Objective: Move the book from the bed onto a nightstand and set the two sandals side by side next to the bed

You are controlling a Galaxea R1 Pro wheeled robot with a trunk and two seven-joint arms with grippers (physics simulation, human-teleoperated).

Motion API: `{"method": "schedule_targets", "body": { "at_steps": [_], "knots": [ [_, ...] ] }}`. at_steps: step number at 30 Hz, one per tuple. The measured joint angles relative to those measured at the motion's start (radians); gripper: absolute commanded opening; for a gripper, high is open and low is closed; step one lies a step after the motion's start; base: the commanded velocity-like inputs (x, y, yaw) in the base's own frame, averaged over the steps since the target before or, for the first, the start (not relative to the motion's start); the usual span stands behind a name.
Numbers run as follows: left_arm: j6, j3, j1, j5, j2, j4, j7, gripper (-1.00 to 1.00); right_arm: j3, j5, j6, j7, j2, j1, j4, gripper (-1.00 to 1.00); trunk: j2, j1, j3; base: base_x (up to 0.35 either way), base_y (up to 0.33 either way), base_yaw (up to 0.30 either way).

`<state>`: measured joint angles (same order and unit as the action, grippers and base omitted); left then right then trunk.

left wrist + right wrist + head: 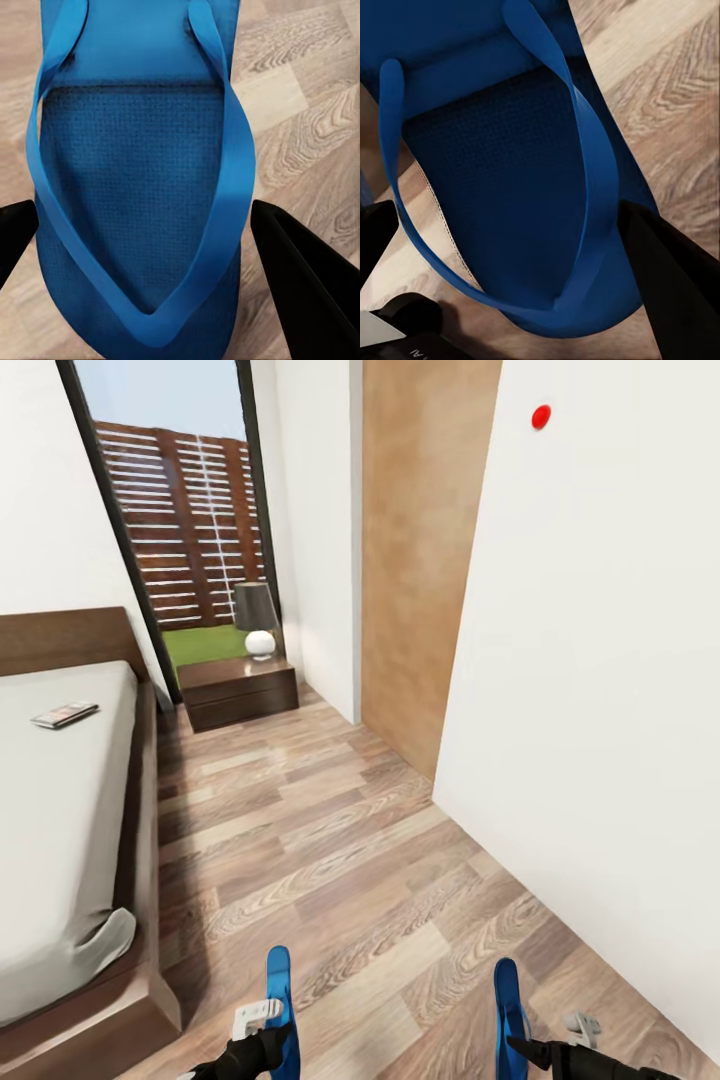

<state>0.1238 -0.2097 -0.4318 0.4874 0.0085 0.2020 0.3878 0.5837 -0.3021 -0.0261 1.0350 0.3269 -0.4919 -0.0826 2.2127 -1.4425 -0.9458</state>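
Head view has the book (64,714) lying flat on the bed (60,810), up near the headboard at about nine o'clock in the picture, its dark cover standing out against the grey mattress. One nightstand (240,692) stands past the head of the bed at about eleven o'clock, just beside the frame, with a grey-shaded lamp (256,618) on its top and a tall window (180,520) behind showing a slatted fence and grass. Two blue sandals are held low at six o'clock over the plank floor (340,860): the left sandal (279,995) in the left gripper (262,1042) and the right sandal (509,1002) in the right gripper (540,1050), both turned on edge and well apart from each other, the left one near the bed's foot corner. Left wrist view shows its sandal (135,217) strap side up between two black fingers (307,277), which sit against its two edges, so the jaws are closed onto it. Right wrist view shows the other sandal (510,187) likewise between dark fingers (675,285) pressed to its sides, clamped. A white wall (600,660) with a small red disc (541,416) runs along at three o'clock, and a wooden panel (420,550) stands at one o'clock.
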Motion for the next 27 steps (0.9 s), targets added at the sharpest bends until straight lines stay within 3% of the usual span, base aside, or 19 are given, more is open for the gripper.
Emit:
{"method": "schedule_targets", "body": {
  "at_steps": [16,27],
  "knots": [
    [0.0,0.0,0.0,0.0,0.0,0.0,0.0,-1.0,0.001,0.0,0.0,0.0,0.0,0.0,0.0,-1.0,0.0,0.0,0.0,0.29,-0.156,0.003],
    [0.0,0.0,0.0,0.0,0.0,0.0,0.0,-1.0,0.001,0.0,0.0,-0.001,0.0,0.0,0.0,-1.0,0.0,0.0,0.0,0.296,-0.131,0.225]
  ]
}}
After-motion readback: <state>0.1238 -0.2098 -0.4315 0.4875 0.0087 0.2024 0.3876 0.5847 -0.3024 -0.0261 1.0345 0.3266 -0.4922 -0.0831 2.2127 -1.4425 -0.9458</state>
